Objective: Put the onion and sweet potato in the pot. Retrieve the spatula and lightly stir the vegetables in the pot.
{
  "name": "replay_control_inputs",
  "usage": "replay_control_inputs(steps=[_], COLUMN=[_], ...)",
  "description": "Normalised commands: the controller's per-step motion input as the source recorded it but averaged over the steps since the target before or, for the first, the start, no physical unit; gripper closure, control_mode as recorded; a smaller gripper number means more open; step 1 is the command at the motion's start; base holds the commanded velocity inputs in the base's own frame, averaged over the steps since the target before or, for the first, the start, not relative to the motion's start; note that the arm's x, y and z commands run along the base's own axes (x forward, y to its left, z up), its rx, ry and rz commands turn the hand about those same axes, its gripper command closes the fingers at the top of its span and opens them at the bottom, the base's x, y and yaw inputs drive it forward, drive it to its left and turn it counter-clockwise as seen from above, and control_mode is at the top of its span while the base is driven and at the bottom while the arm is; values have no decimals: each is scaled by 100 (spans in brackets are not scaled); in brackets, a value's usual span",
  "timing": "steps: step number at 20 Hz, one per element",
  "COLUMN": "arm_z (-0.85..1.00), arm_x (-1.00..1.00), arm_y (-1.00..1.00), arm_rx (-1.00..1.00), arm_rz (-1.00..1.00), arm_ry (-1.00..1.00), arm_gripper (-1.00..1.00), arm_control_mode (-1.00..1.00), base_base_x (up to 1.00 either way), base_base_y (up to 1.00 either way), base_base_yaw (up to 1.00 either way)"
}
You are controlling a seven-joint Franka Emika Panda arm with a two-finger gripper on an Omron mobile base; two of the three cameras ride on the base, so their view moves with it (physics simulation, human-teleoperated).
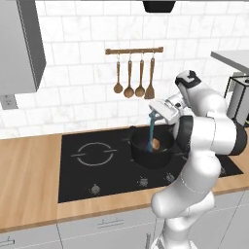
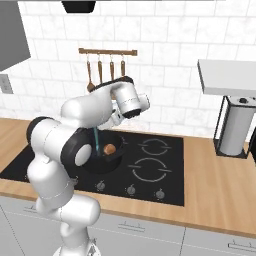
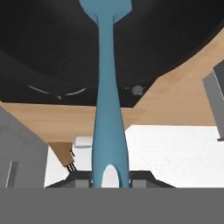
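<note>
Item: teal spatula (image 1: 152,127), handle end clamped in the closed claw (image 3: 109,181), head down inside the dark pot (image 1: 151,146) on the hob's middle burner; reddish-brown vegetable (image 1: 156,144) beside it. Handling: stir shallow, slow circles, clear of the rim

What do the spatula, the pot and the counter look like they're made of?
Spatula: probably plastic or silicone, from its uniform teal colour and smooth, slightly glossy surface. Pot: likely dark coated metal, nearly black and matte, though the render leaves it open. Counter: wood or wood-look laminate, warm tan with faint grain, satin finish.
</note>
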Motion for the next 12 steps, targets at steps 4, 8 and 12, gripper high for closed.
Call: replay_control_inputs(steps=[4,8,12], arm_z=[27,30,2], arm_x=[0,0,0], arm_y=[2,0,0], arm_rx=[-11,-22,-26], arm_rz=[0,0,0], arm_ry=[-16,-21,-11], arm_gripper=[100,100,100], arm_control_mode=[-100,-100,-100], base_base_x=[0,0,0], base_base_y=[0,0,0], base_base_yaw=[0,0,0])
